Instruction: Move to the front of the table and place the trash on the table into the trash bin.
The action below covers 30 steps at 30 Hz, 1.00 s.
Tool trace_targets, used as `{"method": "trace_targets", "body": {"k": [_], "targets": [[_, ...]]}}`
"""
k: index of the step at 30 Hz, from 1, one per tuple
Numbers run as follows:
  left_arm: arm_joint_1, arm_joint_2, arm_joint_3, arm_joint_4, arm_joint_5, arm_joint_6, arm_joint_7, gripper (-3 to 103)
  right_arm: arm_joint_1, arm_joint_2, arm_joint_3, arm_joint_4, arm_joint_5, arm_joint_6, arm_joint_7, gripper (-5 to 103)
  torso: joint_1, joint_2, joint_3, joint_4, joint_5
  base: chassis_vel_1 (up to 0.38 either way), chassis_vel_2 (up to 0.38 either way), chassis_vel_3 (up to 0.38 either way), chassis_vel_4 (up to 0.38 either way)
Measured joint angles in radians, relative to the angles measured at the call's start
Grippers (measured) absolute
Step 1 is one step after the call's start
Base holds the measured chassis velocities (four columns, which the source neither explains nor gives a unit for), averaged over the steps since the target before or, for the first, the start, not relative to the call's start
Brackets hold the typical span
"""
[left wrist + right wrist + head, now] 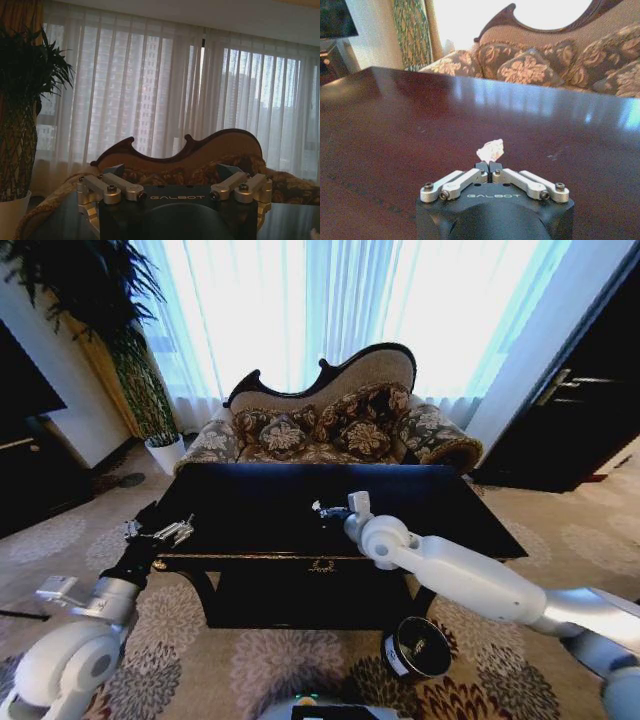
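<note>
Trash (490, 149), a small white crumpled scrap, sits pinched in the right gripper (489, 166) just above the table (395, 125), not yet binned; the left gripper (175, 187) idles, fingers wide.

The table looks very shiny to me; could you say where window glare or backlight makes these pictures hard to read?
Head view: bright curtains backlight the scene, leaving the table near black. Right wrist view: pale window reflections streak the tabletop beyond the right gripper, shut on a scrap. Left wrist view: dim foreground against bright curtains.
</note>
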Motion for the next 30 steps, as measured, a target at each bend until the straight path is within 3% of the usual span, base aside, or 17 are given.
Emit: {"method": "trace_targets", "body": {"k": [7, 11, 12, 16, 22, 23, 30], "targets": [[0.0, 0.0, 0.0, 0.0, 0.0, 0.0, 0.0, 100, -0.147, -0.089, 0.145, 0.071, -0.078, 0.01, -0.052, 0, 0.0, 0.0, 0.0, 0.0002, 0.0001, 0.0, 0.0, 0.0, 0.0], [0.0, 0.0, 0.0, 0.0, 0.0, 0.0, 0.0, 100, -0.365, -0.168, 0.375, 0.141, -0.143, 0.024, -0.109, 0, 0.0, 0.0, 0.0, -0.0003, 0.0001, 0.0, 0.0, 0.0, 0.0], [0.0, 0.0, 0.0, 0.0, 0.0, 0.0, 0.0, 100, -0.365, -0.168, 0.375, 0.141, -0.143, 0.024, -0.109, 0, 0.0, 0.0, 0.0, -0.0003, 0.0001, 0.0, 0.0, 0.0, 0.0], [0.0, 0.0, 0.0, 0.0, 0.0, 0.0, 0.0, 100, -0.623, -0.195, 0.623, 0.224, -0.194, 0.037, -0.144, 0, 0.0, 0.0, 0.0, -0.0001, 0.0002, 0.0, 0.0, 0.0, 0.0], [0.0, 0.0, 0.0, 0.0, 0.0, 0.0, 0.0, 100, -0.874, -0.168, 0.855, 0.298, -0.322, 0.074, -0.196, 0, 0.0, 0.0, 0.0, 0.0, 0.0002, 0.0, 0.0, 0.0, 0.0], [0.0, 0.0, 0.0, 0.0, 0.0, 0.0, 0.0, 100, -0.874, -0.168, 0.855, 0.298, -0.322, 0.074, -0.196, 0, 0.0, 0.0, 0.0, 0.0, 0.0002, 0.0, 0.0, 0.0, 0.0], [0.0, 0.0, 0.0, 0.0, 0.0, 0.0, 0.0, 100, -1.158, -0.063, 1.136, 0.35, -0.431, 0.132, -0.279, 0, 0.0, 0.0, 0.0, 0.0002, -0.0001, 0.0, 0.0, 0.0, 0.0]]}}
